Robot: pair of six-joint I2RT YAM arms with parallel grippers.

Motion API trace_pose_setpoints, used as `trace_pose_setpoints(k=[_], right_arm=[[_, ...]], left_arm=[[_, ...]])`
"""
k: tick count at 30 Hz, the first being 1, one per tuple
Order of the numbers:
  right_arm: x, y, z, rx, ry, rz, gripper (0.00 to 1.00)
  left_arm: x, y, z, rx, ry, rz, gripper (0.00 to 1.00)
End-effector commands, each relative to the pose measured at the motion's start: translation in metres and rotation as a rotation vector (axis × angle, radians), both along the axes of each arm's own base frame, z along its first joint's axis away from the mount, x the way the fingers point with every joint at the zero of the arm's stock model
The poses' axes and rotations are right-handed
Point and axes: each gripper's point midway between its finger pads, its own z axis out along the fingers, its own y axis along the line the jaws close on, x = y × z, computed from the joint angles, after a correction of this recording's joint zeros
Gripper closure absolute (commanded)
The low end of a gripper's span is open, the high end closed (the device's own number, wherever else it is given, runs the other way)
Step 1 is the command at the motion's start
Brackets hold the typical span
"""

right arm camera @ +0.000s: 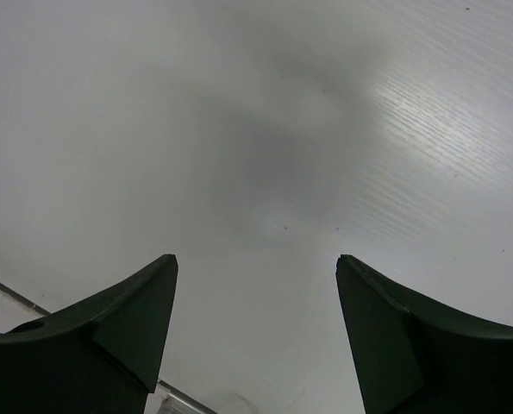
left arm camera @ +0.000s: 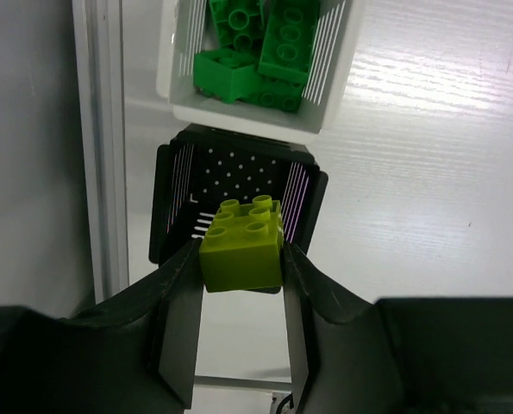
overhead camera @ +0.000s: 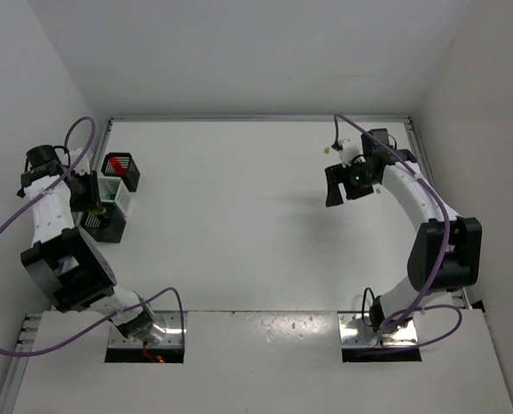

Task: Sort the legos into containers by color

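A yellow-green lego brick [left arm camera: 240, 259] is clamped, studs up, between the fingers of the left tool [left arm camera: 241, 252]. It is held above the nearest black slatted bin [left arm camera: 165, 198], whose perforated floor can be seen beneath it.

The three bins are lined up along the left edge of the desk [overhead camera: 239, 216], toward its far left corner. The white bin [left arm camera: 174, 86] is set touching, or almost touching, the far side of that black bin, and dark green bricks [left arm camera: 256, 52] are piled in it. Beyond it, the second black bin [overhead camera: 134, 177] is seen with red bricks [overhead camera: 121, 170] inside. The row is set just beside the raised rail [left arm camera: 101, 129] at the left edge, so open room is left only on the bins' right side.

The right tool [right arm camera: 256, 263] is held near the far right corner, fingers spread wide apart, with nothing gripped and only desk surface beneath. A broad stretch of white desk is left between it and the bins.
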Motion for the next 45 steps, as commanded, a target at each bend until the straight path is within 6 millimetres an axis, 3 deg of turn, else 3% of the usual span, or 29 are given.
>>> trace_pose_setpoints(k=[1, 3, 4, 11, 14, 15, 16, 17, 18, 19, 20, 21, 22, 23, 25, 26, 33, 37, 39, 45], right_arm=[[0.012, -0.013, 0.006, -0.016, -0.031, -0.054, 0.25], [0.017, -0.023, 0.003, -0.024, -0.029, -0.096, 0.25], [0.025, -0.03, 0.011, -0.03, -0.056, -0.117, 0.25], [0.065, -0.068, 0.027, -0.056, -0.117, -0.247, 0.25], [0.091, -0.086, 0.042, -0.056, -0.163, -0.287, 0.28], [0.102, -0.098, 0.031, -0.059, -0.14, -0.311, 0.28], [0.12, -0.106, 0.047, -0.059, -0.174, -0.324, 0.29], [0.131, -0.112, 0.045, -0.06, -0.171, -0.334, 0.31], [0.156, -0.125, 0.041, -0.062, -0.174, -0.353, 0.31], [0.164, -0.127, 0.035, -0.062, -0.153, -0.352, 0.32], [0.186, -0.136, 0.053, -0.062, -0.21, -0.364, 0.32], [0.186, -0.136, 0.027, -0.063, -0.151, -0.363, 0.32], [0.208, -0.143, 0.044, -0.078, -0.216, -0.374, 0.33], [0.218, -0.147, 0.013, -0.089, -0.164, -0.378, 0.33], [0.236, -0.159, 0.012, -0.126, -0.2, -0.416, 0.33], [0.244, -0.161, 0.002, -0.131, -0.215, -0.409, 0.33], [0.263, -0.136, -0.022, 0.012, -0.23, -0.336, 0.28], [0.266, -0.122, -0.014, 0.04, -0.282, -0.324, 0.25], [0.271, -0.116, -0.025, 0.041, -0.256, -0.314, 0.25], [0.255, -0.098, -0.068, 0.026, -0.157, -0.323, 0.28]], left_arm=[[0.014, 0.002, 0.008, 0.036, -0.046, -0.001, 0.6], [0.018, 0.0, 0.006, 0.031, -0.047, -0.003, 0.52], [0.018, 0.0, 0.006, 0.031, -0.047, -0.003, 0.46], [0.024, 0.007, 0.021, 0.062, -0.076, 0.015, 0.36], [0.026, 0.003, 0.05, 0.063, -0.162, -0.002, 0.36], [0.028, 0.0, 0.061, 0.065, -0.197, -0.015, 0.36], [0.029, -0.006, 0.075, 0.065, -0.234, -0.045, 0.35], [0.03, -0.018, 0.092, 0.042, -0.294, -0.085, 0.35], [0.029, -0.025, 0.101, 0.033, -0.319, -0.102, 0.34], [0.033, -0.034, 0.116, 0.029, -0.364, -0.14, 0.34], [0.03, -0.046, 0.125, 0.004, -0.398, -0.173, 0.32], [0.033, -0.053, 0.132, -0.009, -0.416, -0.185, 0.31], [0.034, -0.061, 0.139, -0.017, -0.439, -0.204, 0.29], [0.033, -0.065, 0.149, -0.025, -0.464, -0.205, 0.28], [0.034, -0.075, 0.148, -0.064, -0.466, -0.222, 0.27], [0.035, -0.084, 0.156, -0.08, -0.487, -0.241, 0.27], [0.041, -0.094, 0.145, -0.143, -0.461, -0.247, 0.25], [0.043, -0.099, 0.133, -0.192, -0.427, -0.238, 0.25], [0.044, -0.1, 0.131, -0.21, -0.421, -0.236, 0.24], [0.047, -0.104, 0.121, -0.276, -0.385, -0.217, 0.24]])
